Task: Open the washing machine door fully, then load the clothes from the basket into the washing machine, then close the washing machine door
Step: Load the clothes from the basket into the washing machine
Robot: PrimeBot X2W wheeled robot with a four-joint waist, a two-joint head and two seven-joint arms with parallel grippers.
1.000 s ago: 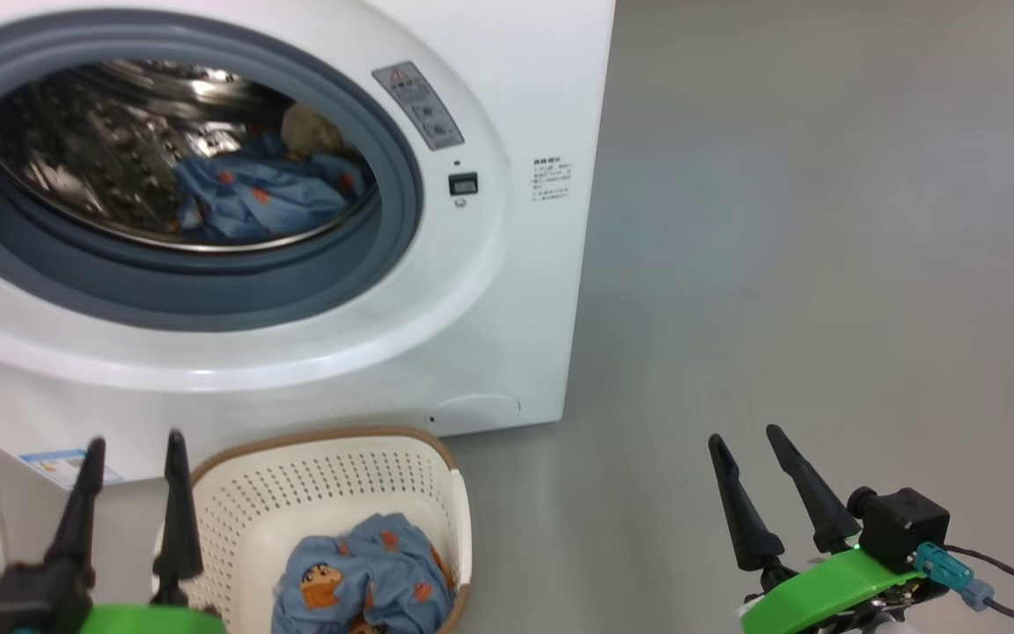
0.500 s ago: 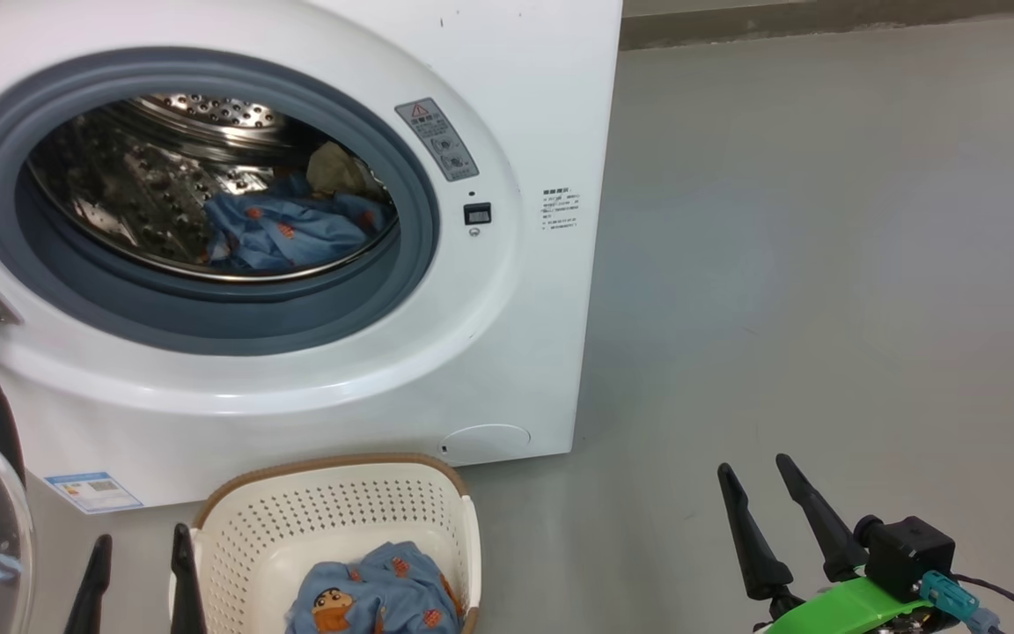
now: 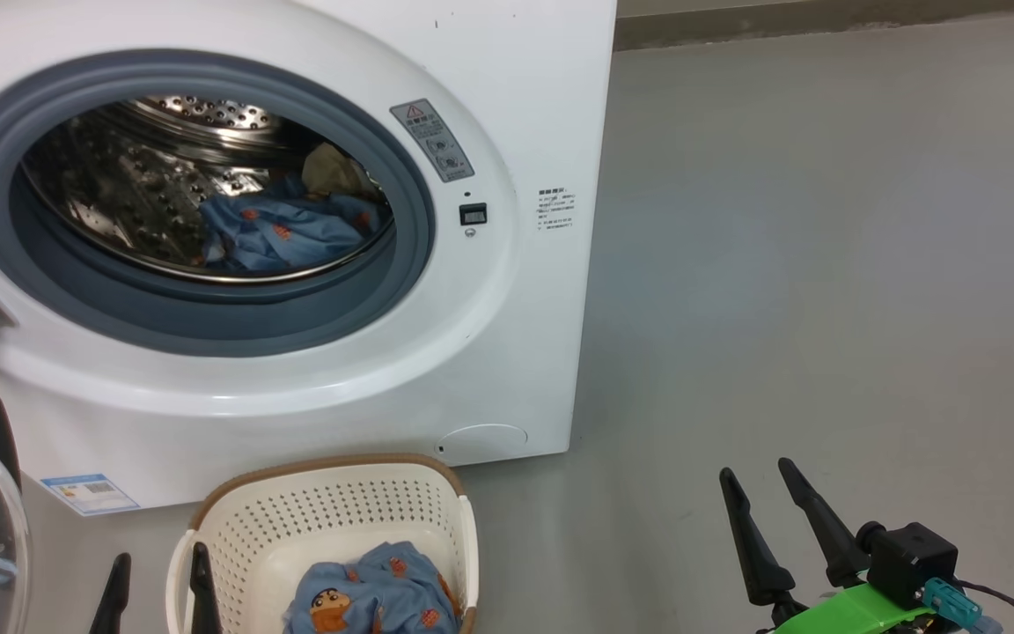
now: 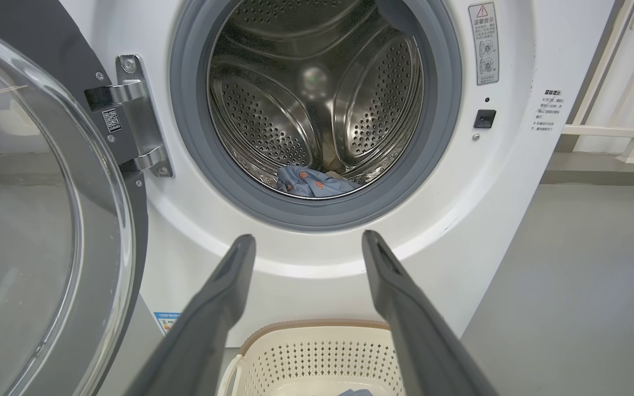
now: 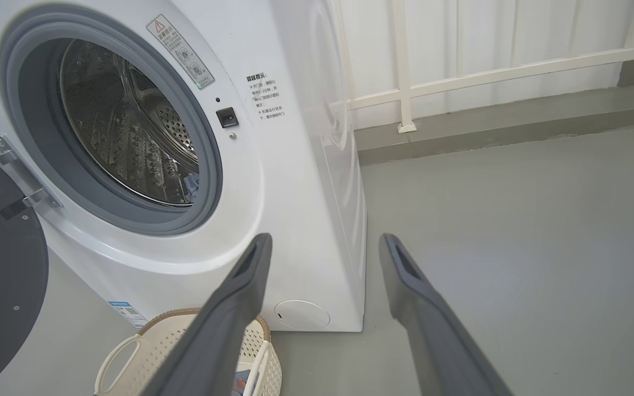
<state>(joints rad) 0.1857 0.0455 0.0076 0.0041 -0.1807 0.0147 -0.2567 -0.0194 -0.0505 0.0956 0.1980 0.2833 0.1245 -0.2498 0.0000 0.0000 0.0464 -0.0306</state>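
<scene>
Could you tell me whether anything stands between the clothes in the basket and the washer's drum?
Nothing visible does: the washing machine door hangs open at the left, clear of the drum above the basket.

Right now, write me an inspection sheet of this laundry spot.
Surface: smooth grey floor.
Job's things: door of the washer swung open to the left; blue clothes in the drum; more clothes in the basket, which stands before the washer.
Clutter: nothing seen.
Grippers: left gripper open, empty, near the basket; right gripper open, empty, over the floor.
Cables: dark cable at the right gripper's wrist.
Surroundings: white railing behind the washer.
</scene>
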